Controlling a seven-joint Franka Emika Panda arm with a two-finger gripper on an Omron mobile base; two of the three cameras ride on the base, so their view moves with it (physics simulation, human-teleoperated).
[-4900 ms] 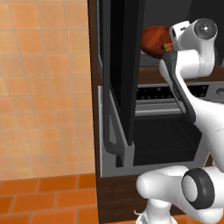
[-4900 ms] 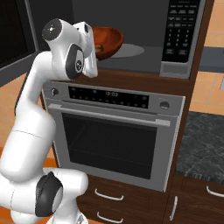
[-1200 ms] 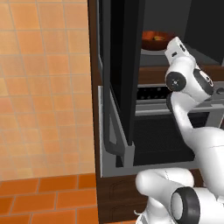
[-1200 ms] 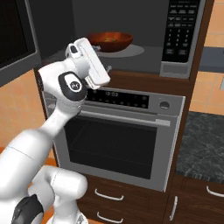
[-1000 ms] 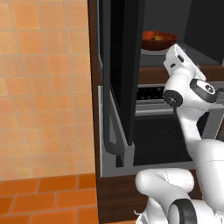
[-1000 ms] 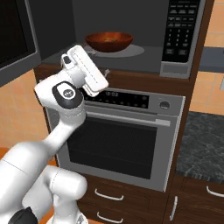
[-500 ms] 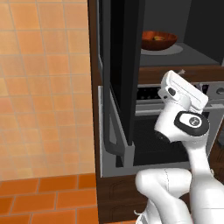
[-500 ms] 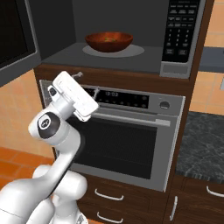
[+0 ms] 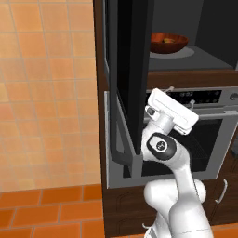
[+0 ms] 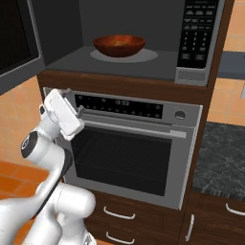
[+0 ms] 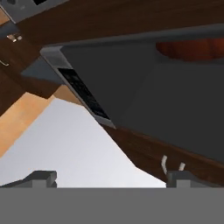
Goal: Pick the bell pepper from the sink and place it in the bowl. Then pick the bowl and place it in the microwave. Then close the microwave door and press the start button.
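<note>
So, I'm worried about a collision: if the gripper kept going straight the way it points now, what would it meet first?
Probably the open cavity of the built-in black-glass microwave: the hand view looks up into it, toward the shallow red-brown bowl. The open gripper may clip the dark wood shelf edge first; depth is unclear.

The arm folded low in front of its base, elbow bent sharply. Its gripper [image 11: 109, 177] tilted upward, fingers [image 11: 41, 177] spread wide and holding nothing.
</note>
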